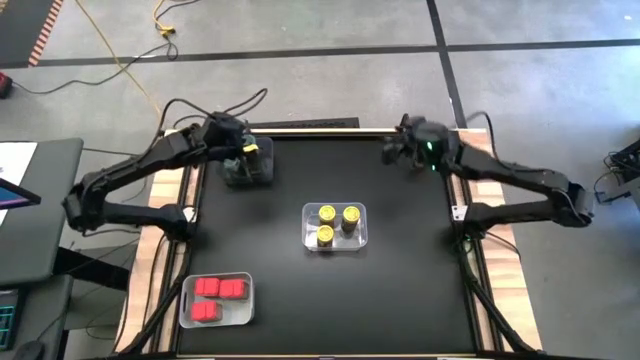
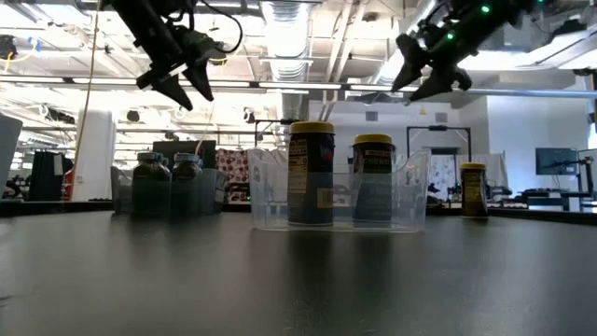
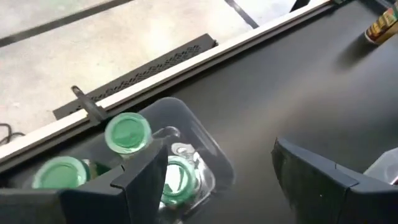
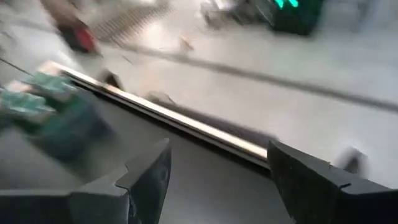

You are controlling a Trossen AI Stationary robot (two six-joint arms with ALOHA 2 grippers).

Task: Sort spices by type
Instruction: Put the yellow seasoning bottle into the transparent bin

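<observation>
Red blocks lie in a clear bin at about seven o'clock on the black surface. At about eleven o'clock the left pincer hangs above a second bin holding green-lidded jars, its fingers apart with nothing between them. Near the middle, a third clear bin carries three yellow-lidded jars; from table height their dark labels show print too small to read. At about one o'clock the right pincer is raised off the surface, fingers apart and empty. One more yellow-lidded jar stands alone at the far edge, right of the middle bin in the low view.
</observation>
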